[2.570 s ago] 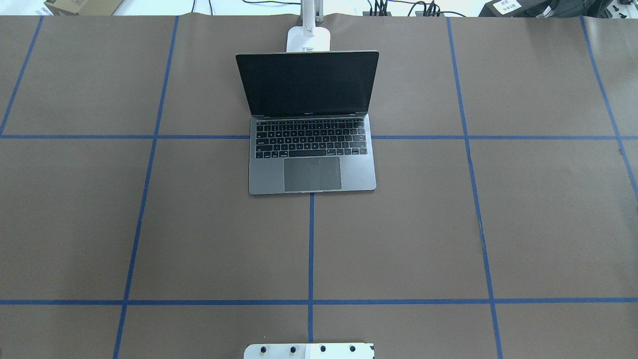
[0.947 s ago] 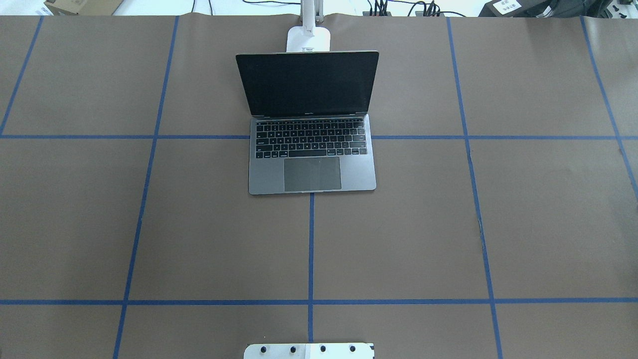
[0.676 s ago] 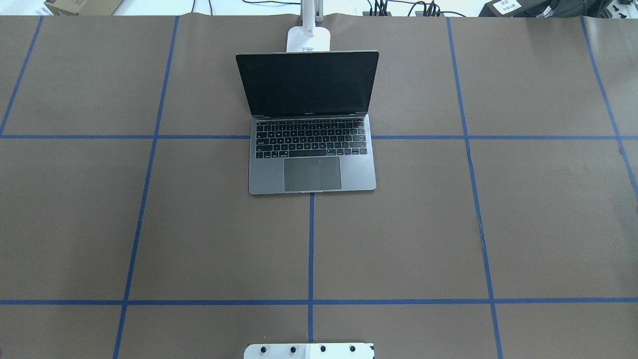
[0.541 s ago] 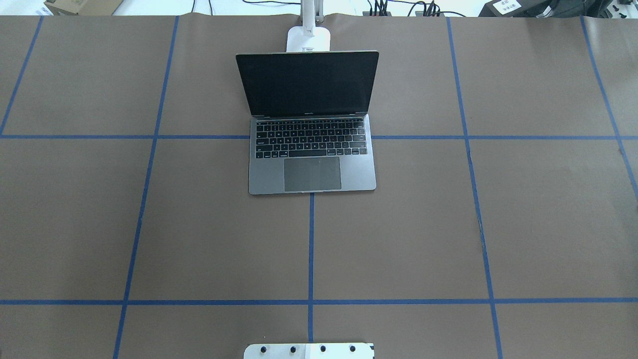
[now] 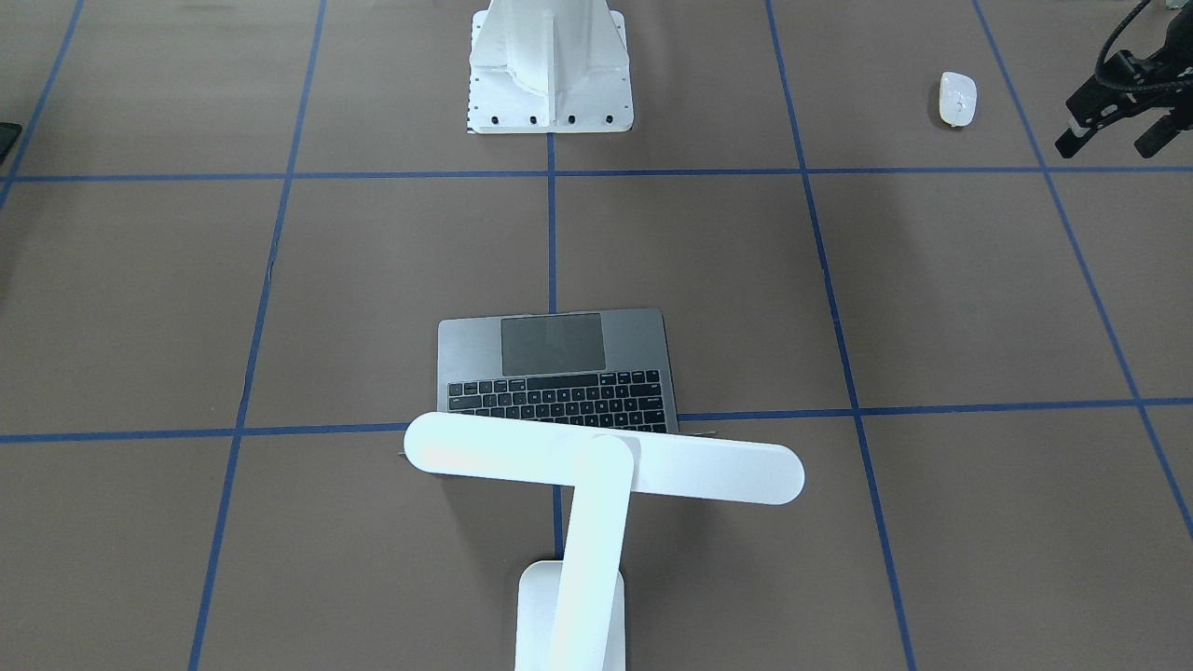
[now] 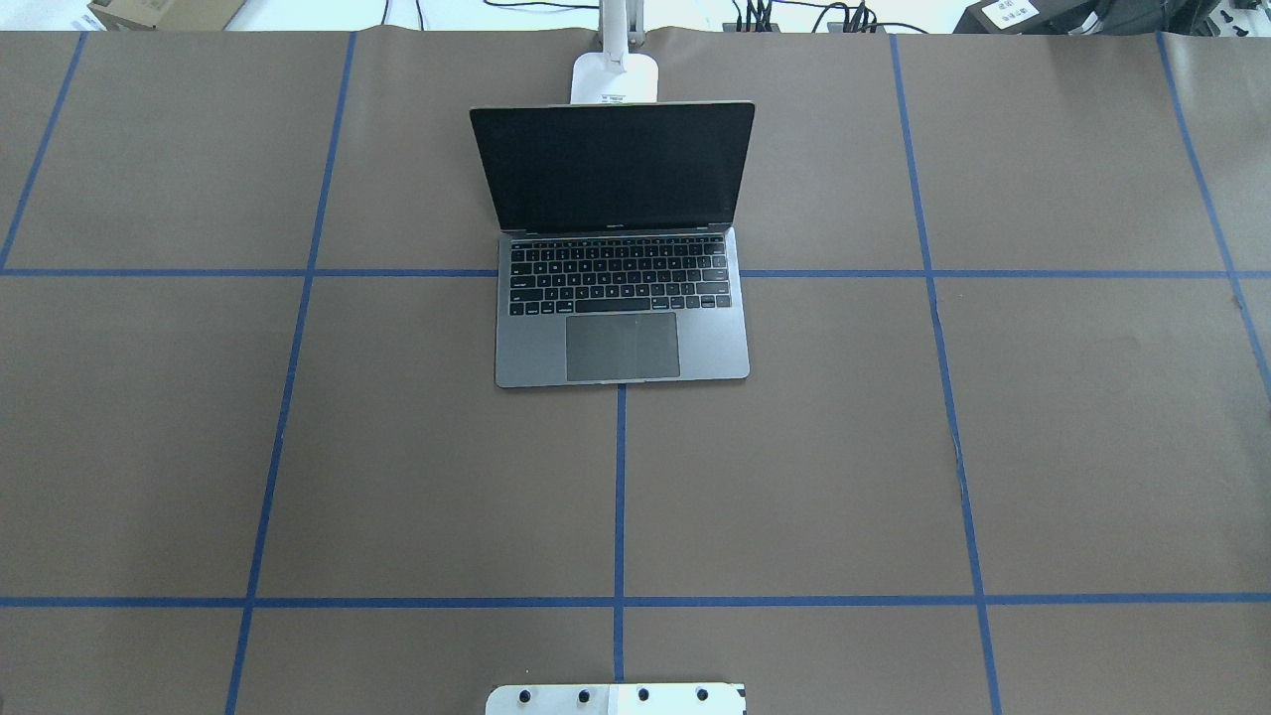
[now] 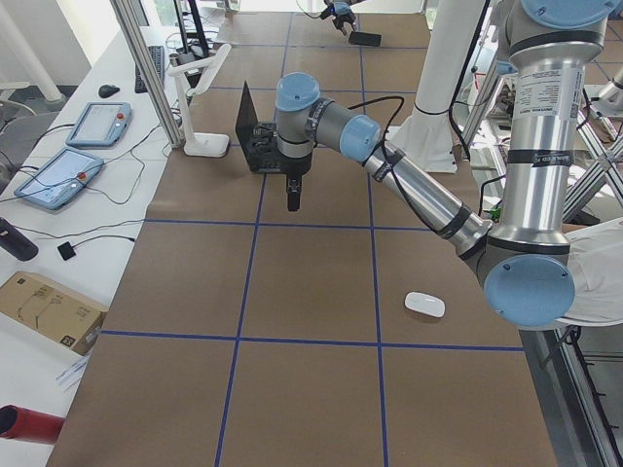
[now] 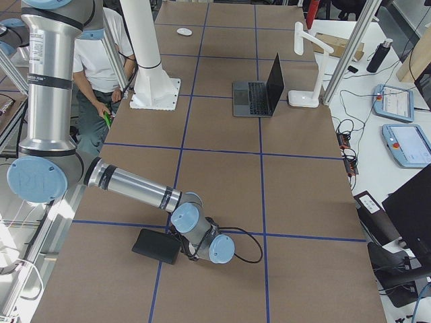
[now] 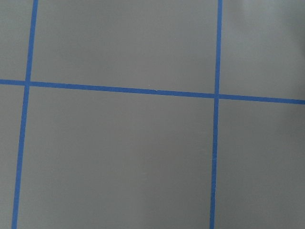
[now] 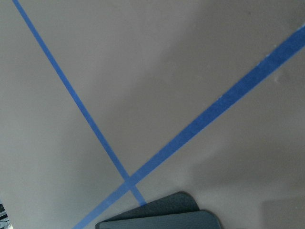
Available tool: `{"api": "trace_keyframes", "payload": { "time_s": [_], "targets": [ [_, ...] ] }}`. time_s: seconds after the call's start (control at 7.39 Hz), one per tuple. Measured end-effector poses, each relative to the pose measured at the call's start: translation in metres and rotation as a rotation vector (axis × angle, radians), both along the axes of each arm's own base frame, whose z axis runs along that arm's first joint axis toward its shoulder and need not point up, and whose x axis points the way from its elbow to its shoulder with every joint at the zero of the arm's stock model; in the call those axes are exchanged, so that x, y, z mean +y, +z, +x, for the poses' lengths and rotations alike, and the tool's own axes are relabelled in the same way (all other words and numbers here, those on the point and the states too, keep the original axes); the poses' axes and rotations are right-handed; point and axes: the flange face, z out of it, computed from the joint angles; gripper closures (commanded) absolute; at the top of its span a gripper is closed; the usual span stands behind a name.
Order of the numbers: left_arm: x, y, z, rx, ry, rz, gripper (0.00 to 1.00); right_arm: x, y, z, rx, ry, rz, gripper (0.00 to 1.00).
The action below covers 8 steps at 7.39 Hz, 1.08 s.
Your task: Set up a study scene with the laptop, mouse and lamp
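Note:
The laptop (image 6: pixel 621 298) stands open at the table's middle back, screen dark. The white lamp (image 5: pixel 604 458) stands behind it, its bar head over the laptop's lid. The white mouse (image 5: pixel 957 98) lies on the table on my left side, near my edge. My left gripper (image 5: pixel 1109 142) hovers open and empty above the table, a short way from the mouse towards the table's left end. My right gripper (image 8: pixel 183 250) is low at the black mouse pad (image 8: pixel 156 245) at the table's right end; I cannot tell whether it is open or shut.
The white bolted pedestal (image 5: pixel 550 65) stands at my edge, in the middle. The table is brown with blue tape lines. The right wrist view shows a corner of the mouse pad (image 10: pixel 162 217). A person sits beside the pedestal (image 8: pixel 97 60).

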Motion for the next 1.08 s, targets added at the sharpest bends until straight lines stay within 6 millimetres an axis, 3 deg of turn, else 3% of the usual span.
{"api": "trace_keyframes", "payload": {
  "time_s": [1.08],
  "targets": [
    [0.0054, -0.0117, -0.0016, 0.011, -0.004, 0.017, 0.0, 0.0065, 0.0101, 0.0028, 0.015, -0.025, -0.002, 0.09]
  ]
}}
